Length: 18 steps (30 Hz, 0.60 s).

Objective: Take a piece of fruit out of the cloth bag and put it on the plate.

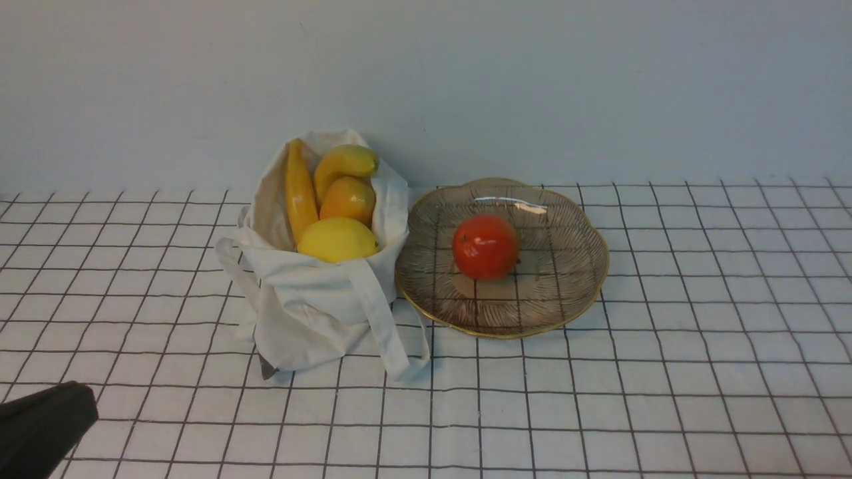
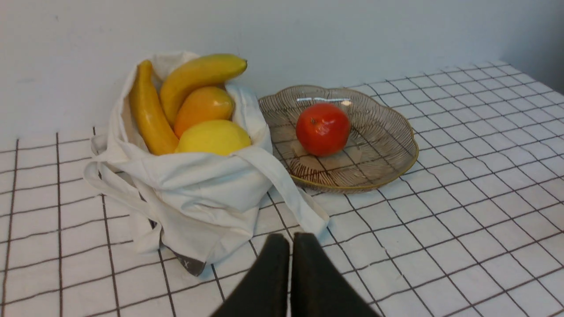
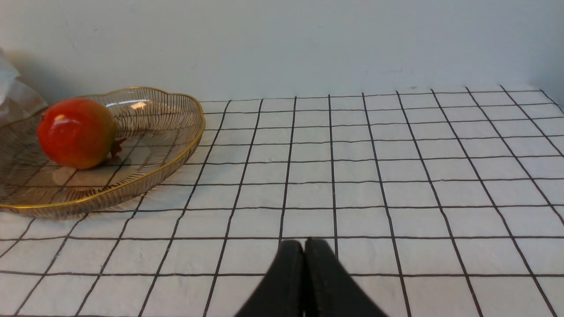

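Near the worktop's point(image 1: 599, 412) front-left corner, my left gripper point(image 2: 291, 240) hangs pinched closed, empty.
Cloth bag point(image 1: 313, 313) lies just ahead toward the far edge, nearer this gripper than my right.

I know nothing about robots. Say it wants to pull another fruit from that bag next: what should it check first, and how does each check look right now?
1. Fruit within reach: ok. The lemon sits on top in the open mouth of the cloth bag.
2. Left claw open for a grab: not ok. It is shut and empty.
3. Right claw open: not ok. It is shut too and holds nothing.
4. Room on the plate: ok. Only the red fruit lies on it, with bare space beside it.
5. Bag steady when a fruit is pulled: cannot tell.
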Motion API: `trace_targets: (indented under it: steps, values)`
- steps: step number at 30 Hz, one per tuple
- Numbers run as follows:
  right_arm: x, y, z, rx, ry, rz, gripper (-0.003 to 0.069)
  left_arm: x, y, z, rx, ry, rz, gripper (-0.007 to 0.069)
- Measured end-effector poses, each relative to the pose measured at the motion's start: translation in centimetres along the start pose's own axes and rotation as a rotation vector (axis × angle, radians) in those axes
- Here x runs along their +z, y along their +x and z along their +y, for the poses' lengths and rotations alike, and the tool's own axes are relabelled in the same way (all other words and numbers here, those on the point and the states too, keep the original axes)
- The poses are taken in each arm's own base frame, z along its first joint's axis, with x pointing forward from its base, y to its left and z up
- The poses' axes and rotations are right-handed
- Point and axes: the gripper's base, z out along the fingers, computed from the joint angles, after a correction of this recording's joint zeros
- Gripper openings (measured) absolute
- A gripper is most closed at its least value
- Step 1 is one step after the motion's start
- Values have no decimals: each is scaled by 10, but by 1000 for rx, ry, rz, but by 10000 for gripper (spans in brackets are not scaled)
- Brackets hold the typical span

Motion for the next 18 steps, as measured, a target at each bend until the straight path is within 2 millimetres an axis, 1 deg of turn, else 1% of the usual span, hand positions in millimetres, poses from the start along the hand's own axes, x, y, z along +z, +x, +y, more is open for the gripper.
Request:
trace_targets:
  steps: [7,10,12,15,17,18]
  values:
    - [0,0,0,0,0,0,-15,1,4,0,-1,8,37,-8]
    - [0,0,0,0,0,0,-15,4,10,1,2,-1,52,-8]
    - [0,0,0,0,0,0,-15,6,19,4,3,-24,51,-8]
    - [0,0,0,0,0,0,-15,8,42,15,-11,-126,21,-8]
    - [0,0,0,0,0,0,-15,8,53,20,-22,-194,-8,-8]
    - [0,0,0,0,0,0,-15,9,65,25,-36,-250,-16,-8]
